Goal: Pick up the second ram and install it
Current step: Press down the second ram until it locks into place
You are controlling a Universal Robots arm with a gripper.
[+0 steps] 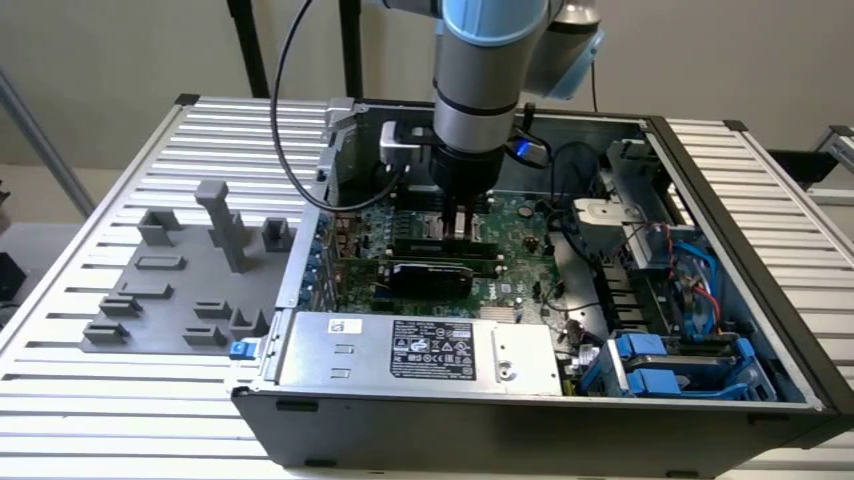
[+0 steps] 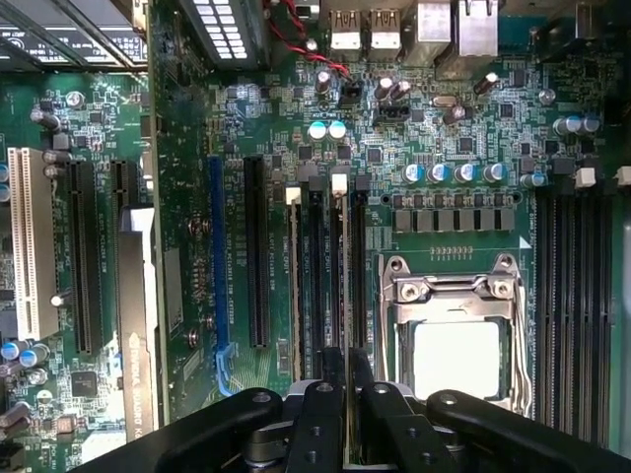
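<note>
Slatted bench (image 1: 80, 420), open PC case (image 1: 521, 435) on it. Gripper (image 2: 346, 361) nearly closed, pinching the second ram (image 2: 345, 286), edge-on over the slot bank; seating depth can't be told. Risks: slight tilt or offset could miss the slot, jam on end latches; uneven push could flex the board. Tight sideways: neighbouring stick (image 2: 295, 286) one side, CPU socket (image 2: 456, 360) other. Case walls limit arm swing; room upward.

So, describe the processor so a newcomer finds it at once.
Inside the open computer case is a big green motherboard. On it, between two banks of long, dark memory slots, sits a metal retention frame. The processor is the bright, plain square within that frame, while its neighbours are long and narrow.
</note>
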